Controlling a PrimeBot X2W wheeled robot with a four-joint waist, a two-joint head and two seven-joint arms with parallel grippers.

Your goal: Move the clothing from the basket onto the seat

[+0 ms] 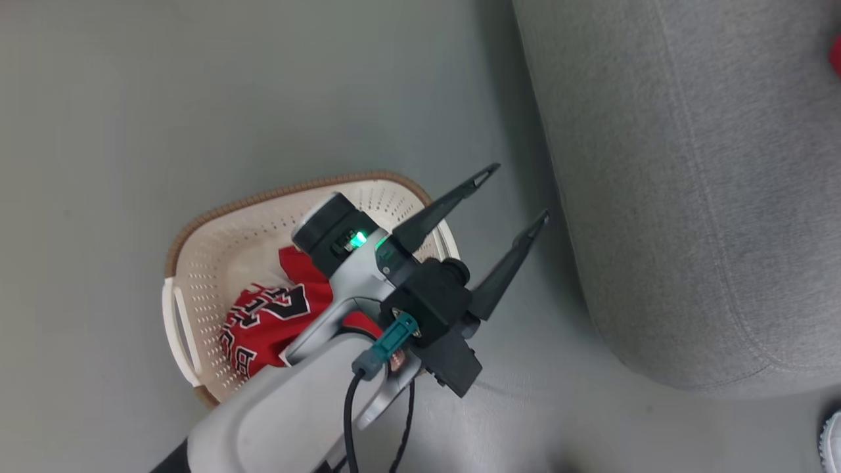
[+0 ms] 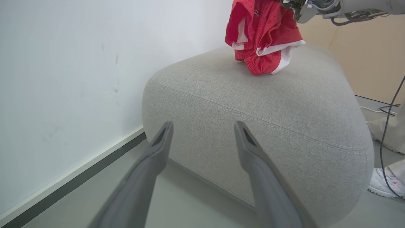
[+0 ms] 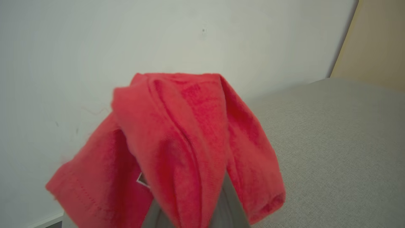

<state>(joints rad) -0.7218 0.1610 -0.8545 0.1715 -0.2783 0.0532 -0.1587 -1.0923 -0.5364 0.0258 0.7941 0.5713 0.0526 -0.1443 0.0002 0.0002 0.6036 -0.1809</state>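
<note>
Left gripper [image 1: 516,193] spread wide, empty, fingers pointing past basket [image 1: 227,217] rim toward seat [image 1: 696,197]; right gripper [image 2: 299,9] clamped on red jersey [image 2: 262,38], holding it over seat top, lowest folds touching grey fabric; numbered red jersey [image 1: 266,318] lying in basket, partly hidden under left arm; basket on floor near seat corner

Finding 1: the red jersey [image 1: 263,328] in the basket [image 1: 223,253], lower left of the head view, carries black, white-edged characters. They are crumpled; one reads as "2", the others cannot be read.

Finding 2: the red garment [image 2: 262,34], top of the left wrist view, bears a small white mark, illegible.
</note>
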